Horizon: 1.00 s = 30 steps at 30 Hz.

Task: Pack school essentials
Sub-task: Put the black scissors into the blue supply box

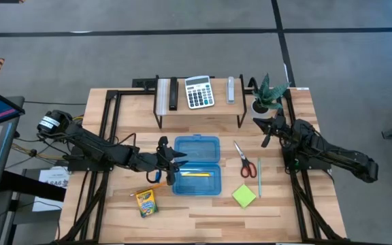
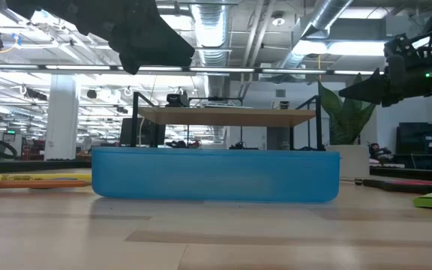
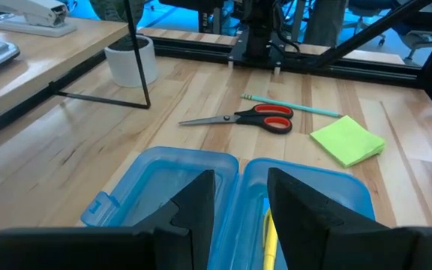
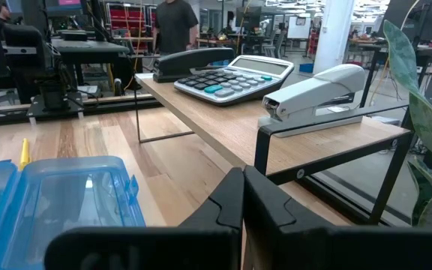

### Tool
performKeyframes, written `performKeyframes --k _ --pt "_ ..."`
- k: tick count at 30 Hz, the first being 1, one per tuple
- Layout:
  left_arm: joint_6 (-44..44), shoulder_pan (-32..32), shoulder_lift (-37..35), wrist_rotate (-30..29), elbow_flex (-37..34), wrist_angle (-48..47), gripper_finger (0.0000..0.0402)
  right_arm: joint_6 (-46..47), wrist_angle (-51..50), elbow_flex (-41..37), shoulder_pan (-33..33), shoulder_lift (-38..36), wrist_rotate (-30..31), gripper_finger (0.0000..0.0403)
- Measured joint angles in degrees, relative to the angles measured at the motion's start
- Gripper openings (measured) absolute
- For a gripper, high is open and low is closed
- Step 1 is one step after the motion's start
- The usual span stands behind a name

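Observation:
An open blue plastic box [image 1: 197,165] lies at the table's middle, with a yellow pencil [image 1: 197,174] in its near half. My left gripper [image 1: 173,163] hovers open and empty over the box's left end; in the left wrist view [image 3: 240,206] its fingers stand above the hinge line. Red-handled scissors [image 1: 245,159], a thin green pencil [image 1: 259,177] and a lime-green sticky-note pad [image 1: 244,196] lie flat to the right of the box. A yellow-green crayon box [image 1: 145,202] lies flat near the front left. My right gripper [image 1: 267,129] is shut and empty, raised near the plant pot.
A low wooden shelf [image 1: 199,107] at the far side carries a calculator [image 1: 199,91], a black stapler [image 1: 173,94] and a grey stapler [image 1: 231,89]. A potted plant [image 1: 267,95] stands at its right end. Black frame rails run along both table sides.

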Motion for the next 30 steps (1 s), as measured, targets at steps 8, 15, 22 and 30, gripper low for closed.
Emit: performKeyframes --k 8,15,22,30 --pt "-0.04 0.00 0.00 0.02 0.00 0.04 0.0112 0.01 0.01 0.01 0.01 0.00 0.00 0.0029" --pt "-0.13 -0.02 0.00 0.09 0.00 0.07 0.0112 0.00 0.01 0.00 0.00 -0.01 0.00 0.0027" --pt "0.57 -0.02 0.00 0.37 0.00 0.07 0.0112 0.01 0.01 0.00 0.01 -0.01 0.00 0.0027" --pt "4.22 -0.02 0.00 -0.09 0.00 0.28 0.0112 0.01 0.01 0.00 0.01 -0.01 0.00 0.0028"
